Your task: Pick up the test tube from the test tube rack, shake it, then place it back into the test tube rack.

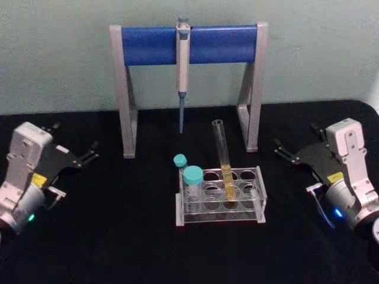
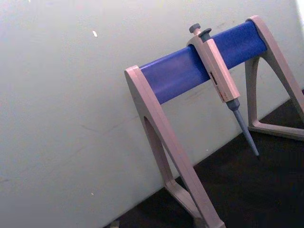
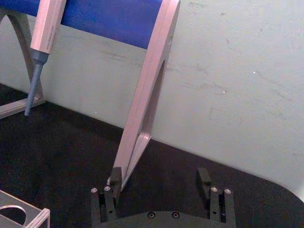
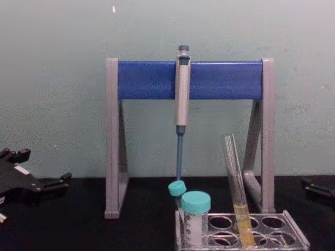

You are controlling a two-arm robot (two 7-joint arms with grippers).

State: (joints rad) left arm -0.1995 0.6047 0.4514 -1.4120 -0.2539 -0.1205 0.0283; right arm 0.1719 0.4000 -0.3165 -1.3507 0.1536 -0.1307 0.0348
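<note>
A: Behind the rack, a grey stand with a blue bar carries a hanging pipette.

B: The glass test tube leans in the clear rack, yellow liquid low, beside two teal-capped tubes.

A: Left end effector and right end effector sit open, well apart, over the black bench.
</note>
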